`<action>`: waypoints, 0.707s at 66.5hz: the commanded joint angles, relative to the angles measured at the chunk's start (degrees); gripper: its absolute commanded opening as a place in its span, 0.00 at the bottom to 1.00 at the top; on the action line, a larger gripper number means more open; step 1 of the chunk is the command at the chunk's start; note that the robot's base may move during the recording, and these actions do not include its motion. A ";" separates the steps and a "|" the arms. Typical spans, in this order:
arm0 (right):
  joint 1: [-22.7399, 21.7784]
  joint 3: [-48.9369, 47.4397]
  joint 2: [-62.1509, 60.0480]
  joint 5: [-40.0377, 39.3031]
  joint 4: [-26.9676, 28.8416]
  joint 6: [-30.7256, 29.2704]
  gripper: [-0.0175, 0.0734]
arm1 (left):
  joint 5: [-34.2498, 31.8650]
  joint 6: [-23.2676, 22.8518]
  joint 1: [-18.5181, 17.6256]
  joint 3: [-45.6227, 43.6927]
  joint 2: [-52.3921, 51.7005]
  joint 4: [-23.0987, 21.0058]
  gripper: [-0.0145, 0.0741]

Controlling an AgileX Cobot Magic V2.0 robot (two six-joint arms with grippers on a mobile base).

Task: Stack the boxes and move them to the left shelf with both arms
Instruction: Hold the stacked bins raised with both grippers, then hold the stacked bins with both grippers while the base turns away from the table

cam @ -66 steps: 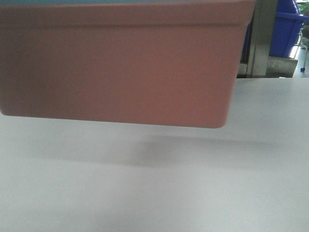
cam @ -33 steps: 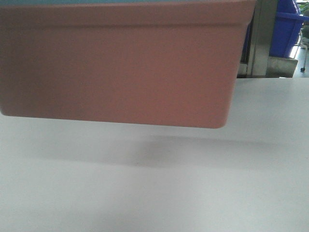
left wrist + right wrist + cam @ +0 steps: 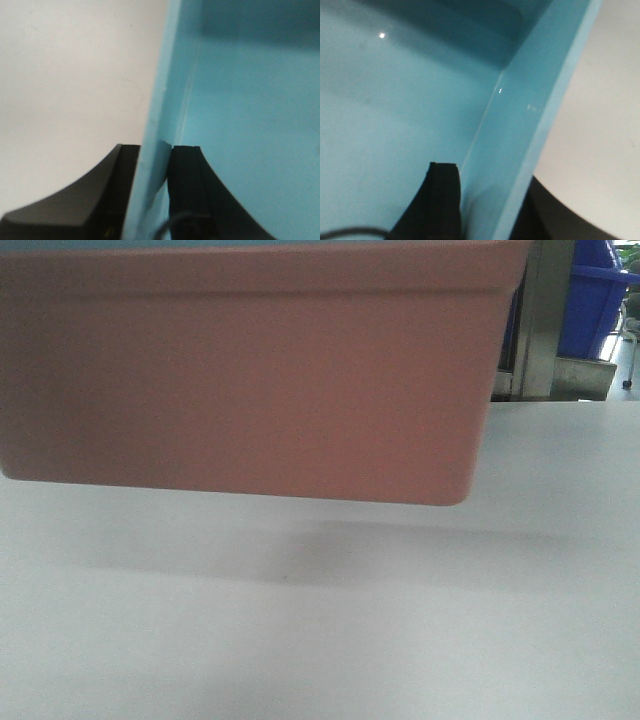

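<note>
The pink bin (image 3: pixel 250 370) hangs clear of the worktop (image 3: pixel 400 640) with the blue bin (image 3: pixel 250 100) nested inside, so stacking looks done. The left claw (image 3: pixel 155 150) and right claw (image 3: pixel 490 185) each clench a blue wall. The carry to the shelf remains. A steel post (image 3: pixel 545 320) and blue crates show at 1 o'clock.

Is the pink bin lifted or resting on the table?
Lifted: the pink bin hangs above the table, its shadow lying detached below its bottom edge.
</note>
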 commanded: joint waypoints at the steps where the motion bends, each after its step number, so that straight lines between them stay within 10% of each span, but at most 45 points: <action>1: 1.90 -2.32 -2.16 -14.46 4.39 0.25 0.25 | -13.42 0.20 -3.01 -2.68 -2.45 -5.37 0.16; 47: 1.90 -2.32 -2.09 -14.51 4.39 0.25 0.25 | -13.42 0.20 -3.01 -2.68 -2.45 -5.37 0.16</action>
